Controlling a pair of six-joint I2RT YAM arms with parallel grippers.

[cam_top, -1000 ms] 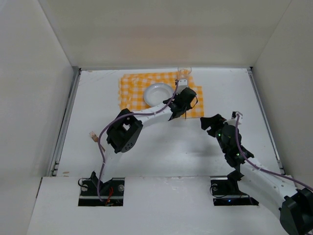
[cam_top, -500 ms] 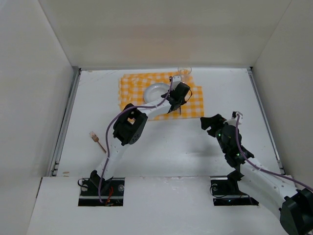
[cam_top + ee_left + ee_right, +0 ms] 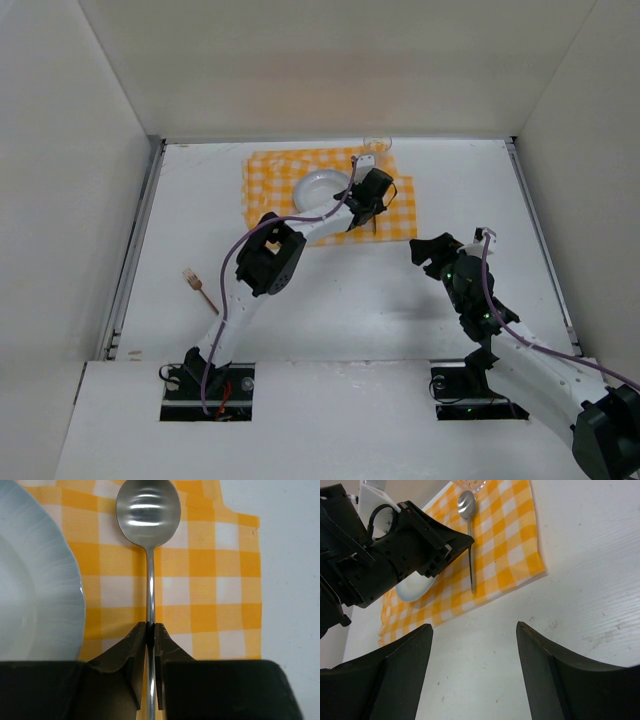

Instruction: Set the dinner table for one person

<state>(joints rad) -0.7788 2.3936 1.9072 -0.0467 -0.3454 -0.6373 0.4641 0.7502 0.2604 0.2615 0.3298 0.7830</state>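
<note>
Evidently the spoon-placing step was in hand. The shiny steel spoon (image 3: pixel 148 510) was pinched by its thin handle between the closed jaws of the left gripper (image 3: pixel 150 630). Its bowl was set ahead of them over the orange-and-white checked cloth (image 3: pixel 200 580), and the round white ribbed plate (image 3: pixel 35 580) was just to their left. The right gripper (image 3: pixel 475 665) was held wide apart and empty above the matte white dinner table (image 3: pixel 580 605). A release and a straight lift were judged to be called for next, so that the spoon would not be dragged.

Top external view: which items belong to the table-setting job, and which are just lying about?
In the job: orange-and-white checked cloth; white fluted-rim plate; metal spoon, gripped by left gripper; clear glass; matte white dinner table.
Lying about: small brown-handled utensil, off the cloth, probably cutlery awaiting placement.
</note>
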